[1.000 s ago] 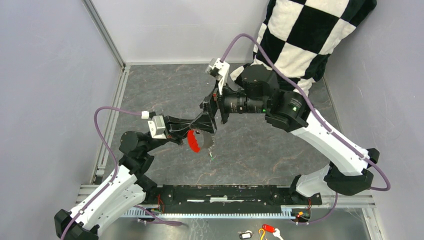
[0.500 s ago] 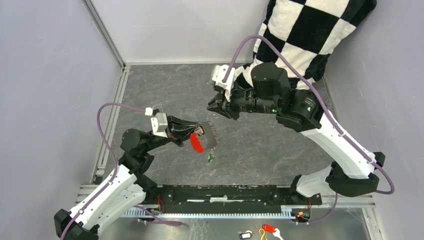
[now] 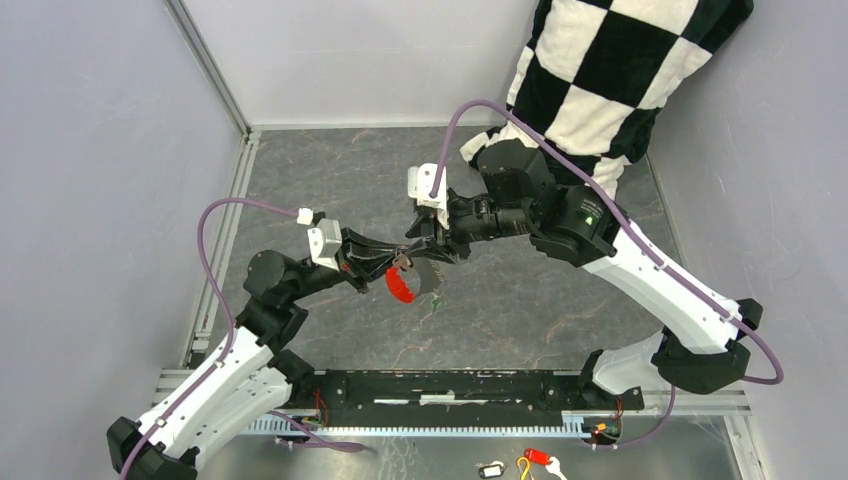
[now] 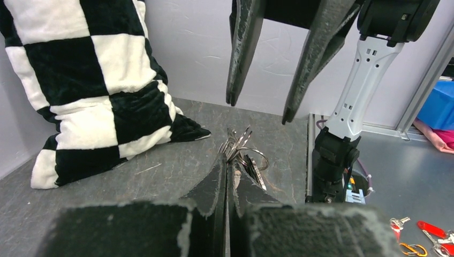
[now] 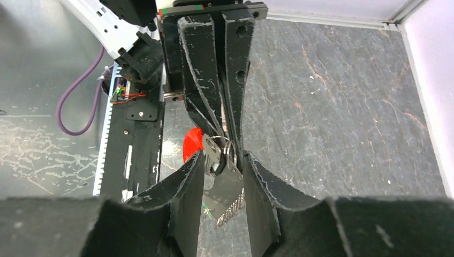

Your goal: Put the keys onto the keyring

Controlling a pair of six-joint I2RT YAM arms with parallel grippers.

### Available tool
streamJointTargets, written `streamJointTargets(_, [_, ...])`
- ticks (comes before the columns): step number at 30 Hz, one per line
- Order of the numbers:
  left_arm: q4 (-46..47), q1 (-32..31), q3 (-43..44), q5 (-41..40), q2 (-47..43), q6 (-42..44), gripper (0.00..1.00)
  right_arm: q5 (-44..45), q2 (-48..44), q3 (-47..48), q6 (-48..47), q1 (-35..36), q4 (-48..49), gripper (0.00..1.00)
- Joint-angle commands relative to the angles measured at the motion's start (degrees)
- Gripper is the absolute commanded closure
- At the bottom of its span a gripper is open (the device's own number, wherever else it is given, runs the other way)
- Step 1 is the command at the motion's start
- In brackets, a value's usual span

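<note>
The left claw (image 4: 227, 160) is clenching the keyring (image 4: 242, 152) at its fingertips, holding it above the bench (image 3: 520, 310). The right claw (image 5: 225, 158) is standing part-open, its fingers straddling the ring. The red key (image 5: 191, 143) and the dark metal key (image 5: 229, 203) are hanging beneath the ring. The green key (image 3: 436, 303) is showing just below them.

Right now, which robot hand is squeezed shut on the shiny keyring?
The left gripper: its fingers are pressed together with the keyring pinched at their tips. The right gripper hovers over it with fingers spread apart.
</note>
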Motion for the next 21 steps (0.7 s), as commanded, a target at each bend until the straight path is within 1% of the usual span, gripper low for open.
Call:
streamJointTargets(1, [0.46, -0.12, 2.42, 0.13, -0.68, -1.78, 0.98, -4.58, -1.91, -1.49, -1.28, -0.02, 5.14, 0.62])
streamJointTargets(6, [0.04, -0.14, 2.64, -0.01, -0.83, -1.50, 0.98, -4.95, -0.95, -1.93, -2.16, 0.03, 3.80, 0.60])
streamJointTargets(13, [-0.05, -0.13, 2.82, 0.14, -0.75, -1.23, 0.98, -2.79, -0.81, -1.99, -1.94, -0.02, 3.68, 0.63])
streamJointTargets(21, [0.02, -0.12, 3.02, 0.21, -0.71, -1.04, 0.98, -0.39, -0.41, -2.60, -2.27, -0.04, 2.82, 0.60])
